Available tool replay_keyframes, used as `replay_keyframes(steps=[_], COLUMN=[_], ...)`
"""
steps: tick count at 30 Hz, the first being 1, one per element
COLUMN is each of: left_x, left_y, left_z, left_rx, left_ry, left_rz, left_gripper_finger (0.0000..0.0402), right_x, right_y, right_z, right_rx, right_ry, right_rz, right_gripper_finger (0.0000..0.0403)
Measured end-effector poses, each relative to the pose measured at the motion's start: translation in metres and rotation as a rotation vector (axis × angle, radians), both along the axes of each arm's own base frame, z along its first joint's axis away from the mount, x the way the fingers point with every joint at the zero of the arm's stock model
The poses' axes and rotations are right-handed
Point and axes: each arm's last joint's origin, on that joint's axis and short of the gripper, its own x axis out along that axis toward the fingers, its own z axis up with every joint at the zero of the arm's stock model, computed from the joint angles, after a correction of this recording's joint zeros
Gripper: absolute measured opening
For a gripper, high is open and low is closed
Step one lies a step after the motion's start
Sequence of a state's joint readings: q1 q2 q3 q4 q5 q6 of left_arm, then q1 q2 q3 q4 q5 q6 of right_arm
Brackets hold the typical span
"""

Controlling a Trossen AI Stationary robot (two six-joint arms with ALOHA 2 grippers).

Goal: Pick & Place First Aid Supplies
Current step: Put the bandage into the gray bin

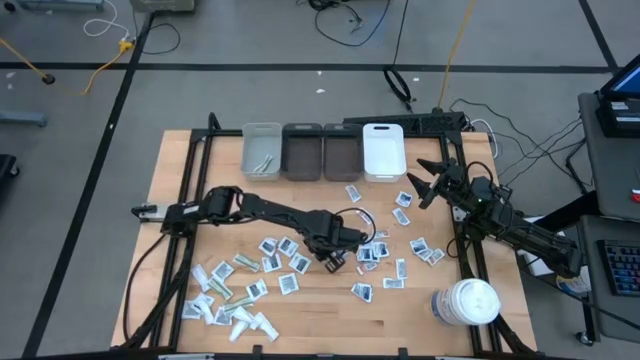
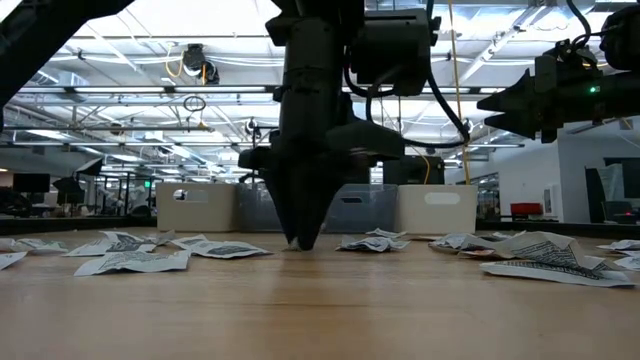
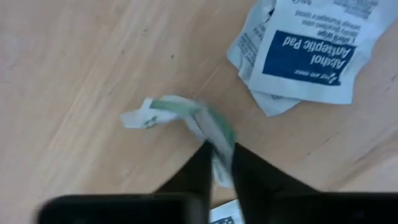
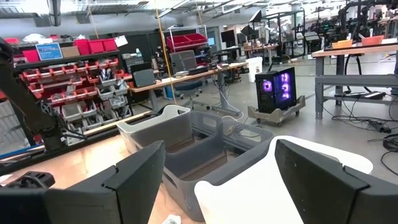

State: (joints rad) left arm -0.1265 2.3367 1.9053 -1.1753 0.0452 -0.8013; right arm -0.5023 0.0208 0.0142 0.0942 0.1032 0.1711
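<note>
First aid supplies lie scattered flat on the wooden table (image 1: 170, 200): white sachets (image 1: 283, 262) and pale greenish strips (image 1: 222, 292). My left gripper (image 1: 335, 259) stands in the middle of the table, pointing down, its tips at the tabletop (image 2: 303, 238). It is shut on a crumpled green-and-white wrapped strip (image 3: 177, 111). Just beyond the strip lie blue-printed sachets (image 3: 305, 53). My right gripper (image 1: 424, 186) waits open above the table's far right part, with nothing between its fingers (image 4: 140, 180). My left gripper pinches one end of the green-and-white strip (image 3: 219, 138) between its two fingers. The fingers come from above, pointing down. The rest of the strip, out to its free end (image 3: 142, 117), lies crumpled on the table.
Along the far edge stands a row of bins: a light grey one (image 1: 262, 150) with a few items inside, two dark ones (image 1: 302, 152), and a white one (image 1: 383, 150). A white lidded jar (image 1: 470, 301) stands at the near right corner.
</note>
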Motion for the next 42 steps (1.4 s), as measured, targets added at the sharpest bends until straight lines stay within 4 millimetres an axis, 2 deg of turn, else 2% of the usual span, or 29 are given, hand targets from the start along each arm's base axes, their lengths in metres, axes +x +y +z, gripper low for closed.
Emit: replay_keyframes(steps=[2,9,22,31,35,42], left_x=[0.0,-0.004,-0.03,-0.053,-0.056,-0.065], left_y=[0.0,0.006,0.035,0.054,0.076,0.139], left_z=[0.0,0.006,0.089,0.13,0.131,0.131], left_rx=[-0.004,0.0,-0.085,-0.122,-0.141,-0.124], left_ry=[0.0,0.03,-0.085,-0.146,-0.133,-0.146], left_rz=[-0.013,-0.025,-0.144,-0.252,-0.196,-0.106], left_gripper_finger=[0.0012,0.0004,0.0002,0.0001,0.0001,0.0001], right_x=[0.0,0.0,0.0,0.0,0.0,0.0], right_y=[0.0,0.0,0.0,0.0,0.0,0.0], right_z=[0.0,0.0,0.0,0.0,0.0,0.0], right_rx=[0.0,0.0,0.0,0.0,0.0,0.0], right_ry=[0.0,0.0,0.0,-0.001,0.0,0.0], right_rz=[0.0,0.0,0.0,0.0,0.0,0.0], right_gripper_finger=[0.0297,0.0297,0.0297,0.0297,0.0297,0.0297])
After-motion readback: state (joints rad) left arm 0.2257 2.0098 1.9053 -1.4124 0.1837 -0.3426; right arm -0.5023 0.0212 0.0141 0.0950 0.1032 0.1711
